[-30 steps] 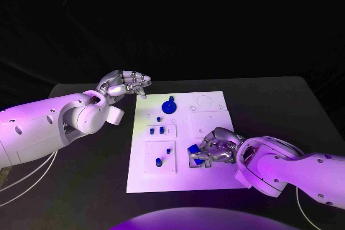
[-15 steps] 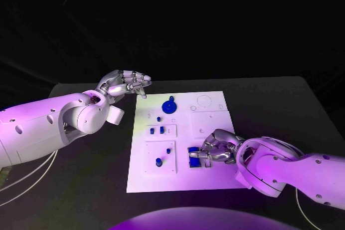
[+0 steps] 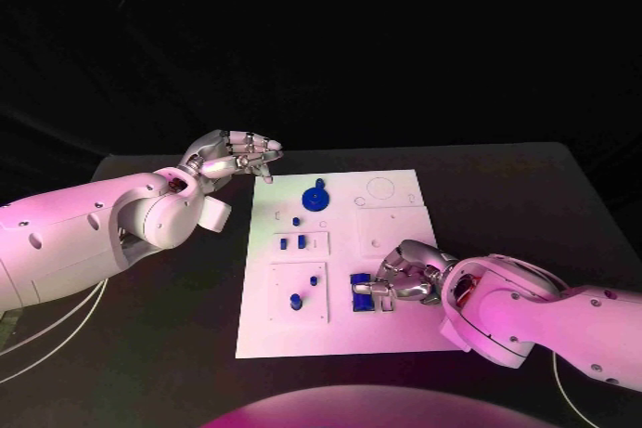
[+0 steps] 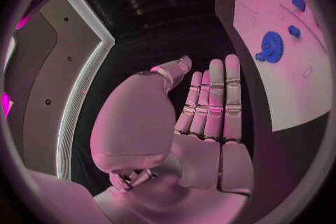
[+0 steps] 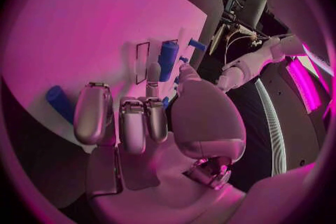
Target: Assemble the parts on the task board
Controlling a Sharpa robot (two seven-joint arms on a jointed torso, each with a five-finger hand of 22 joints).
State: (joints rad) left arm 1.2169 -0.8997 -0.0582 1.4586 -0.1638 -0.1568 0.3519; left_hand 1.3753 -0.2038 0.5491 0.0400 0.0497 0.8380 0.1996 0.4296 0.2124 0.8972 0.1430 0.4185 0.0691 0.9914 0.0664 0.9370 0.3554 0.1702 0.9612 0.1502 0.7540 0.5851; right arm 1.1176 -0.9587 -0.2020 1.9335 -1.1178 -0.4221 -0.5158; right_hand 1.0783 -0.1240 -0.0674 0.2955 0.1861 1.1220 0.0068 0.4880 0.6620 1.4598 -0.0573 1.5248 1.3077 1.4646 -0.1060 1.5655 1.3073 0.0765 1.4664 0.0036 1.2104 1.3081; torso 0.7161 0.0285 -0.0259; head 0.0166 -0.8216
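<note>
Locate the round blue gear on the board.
In the head view the round blue gear sits on the far part of the task board, towards its left edge, nearest the left hand, which hovers off the board beyond that edge.

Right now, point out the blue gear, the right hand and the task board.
blue gear (image 3: 314, 201), head view, centre of the disc.
right hand (image 3: 408, 275), head view, back of the hand.
task board (image 3: 388, 226), head view, bare white area.

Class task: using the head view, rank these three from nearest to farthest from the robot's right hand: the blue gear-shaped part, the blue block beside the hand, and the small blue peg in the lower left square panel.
1. Blue block, right beside the right hand.
2. Small blue peg, in the lower left panel.
3. Blue gear-shaped part, at the board's far end.
</note>
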